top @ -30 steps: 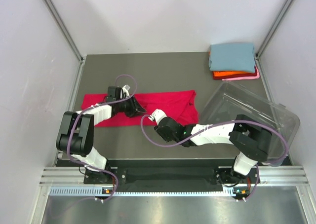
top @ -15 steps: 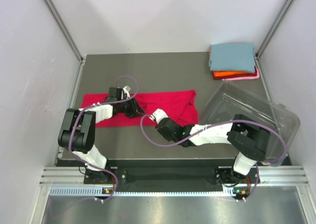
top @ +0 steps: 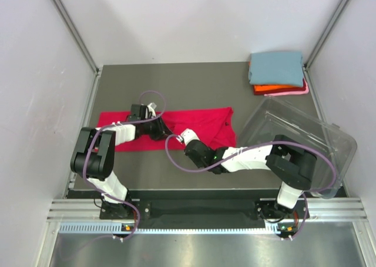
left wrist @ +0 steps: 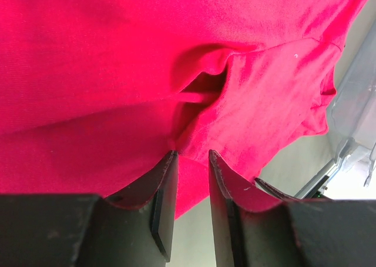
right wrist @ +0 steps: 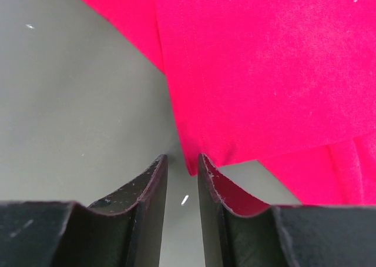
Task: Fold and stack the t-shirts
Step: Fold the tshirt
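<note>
The crimson red t-shirt (top: 194, 123) lies spread as a long band across the table's middle. My left gripper (top: 160, 129) is on its middle part; in the left wrist view the jaws (left wrist: 191, 155) stand a narrow gap apart, closing on a puckered fold of red cloth (left wrist: 200, 90) at the tips. My right gripper (top: 187, 137) is at the shirt's near edge, with the jaws (right wrist: 182, 161) nearly shut on a corner of red cloth (right wrist: 258, 79). The blue-grey shirt (top: 276, 67) lies folded on the orange (top: 279, 89) and pale pink (top: 288, 93) shirts at the far right.
A clear plastic tub (top: 299, 140) lies tilted on its side at the right, close to the red shirt's right end and under the right arm. Grey walls and metal rails close in the table on the left, right and back.
My left gripper has lowered slightly on the red shirt. My right gripper has moved a little up and left onto the shirt's near edge.
</note>
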Controlling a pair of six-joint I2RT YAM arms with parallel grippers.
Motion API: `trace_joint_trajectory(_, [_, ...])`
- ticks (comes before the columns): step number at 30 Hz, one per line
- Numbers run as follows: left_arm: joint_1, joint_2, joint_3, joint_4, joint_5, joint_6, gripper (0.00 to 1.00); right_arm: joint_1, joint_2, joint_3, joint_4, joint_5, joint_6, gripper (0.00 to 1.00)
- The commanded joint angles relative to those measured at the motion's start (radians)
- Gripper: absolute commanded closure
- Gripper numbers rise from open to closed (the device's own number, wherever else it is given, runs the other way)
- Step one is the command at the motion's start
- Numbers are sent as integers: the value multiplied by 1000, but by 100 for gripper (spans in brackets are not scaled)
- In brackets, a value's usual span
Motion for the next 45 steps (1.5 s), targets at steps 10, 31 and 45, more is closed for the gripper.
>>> trace_joint_trajectory(10, [-14,-8,50,49,6,3,68,-24,32,31,-30,-6,23,78])
trace_joint_trajectory(31, [-20,-113,109,-106,-101,-29,100,-78,-123,95,-153,34,24,100])
trace_joint_trajectory(45, [-21,-128,117,-197,-185,30,79,-251,-130,147,-150,-121,-39,100])
